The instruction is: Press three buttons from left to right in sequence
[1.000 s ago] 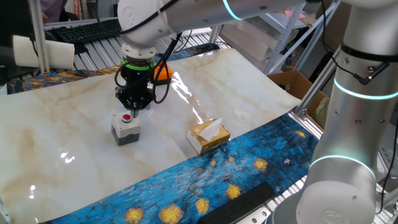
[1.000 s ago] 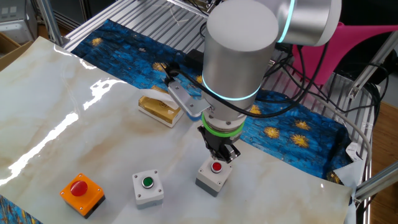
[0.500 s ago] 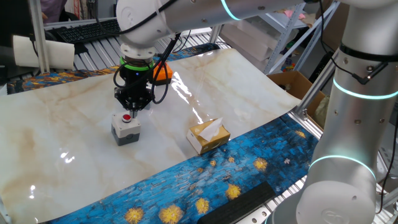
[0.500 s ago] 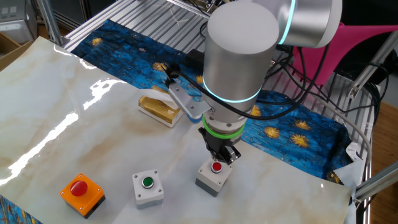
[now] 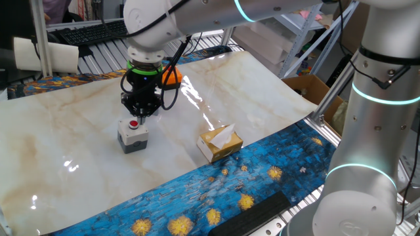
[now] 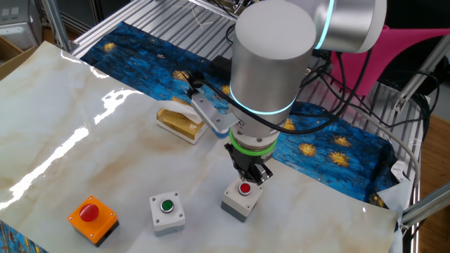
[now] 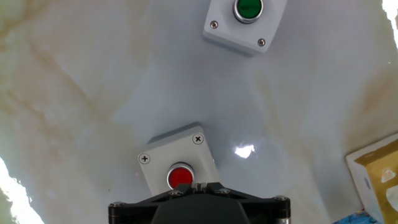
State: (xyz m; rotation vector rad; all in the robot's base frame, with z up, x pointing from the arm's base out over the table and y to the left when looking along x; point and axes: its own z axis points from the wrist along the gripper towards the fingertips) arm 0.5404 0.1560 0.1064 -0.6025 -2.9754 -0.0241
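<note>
Three buttons stand in a row on the marble top. The grey box with a red button (image 5: 133,136) (image 6: 243,197) (image 7: 180,177) lies directly under my gripper (image 5: 140,113) (image 6: 247,179) (image 7: 200,186). Its fingertips are shut together, holding nothing, just above the button's edge; contact cannot be told. The grey box with a green button (image 6: 166,211) (image 7: 245,22) comes after it. The orange box with a red button (image 6: 92,218) stands at the far end of the row; in one fixed view the orange box (image 5: 172,77) is partly hidden behind the arm.
A tan tissue box (image 5: 220,143) (image 6: 181,124) (image 7: 379,180) lies on the marble beside the red-button grey box. A blue patterned cloth (image 5: 216,190) runs along the table edge. A cardboard box (image 5: 308,88) sits off the table.
The hand has stayed still over the first grey box. The buttons and the tissue box have not moved, and the fingers stay shut.
</note>
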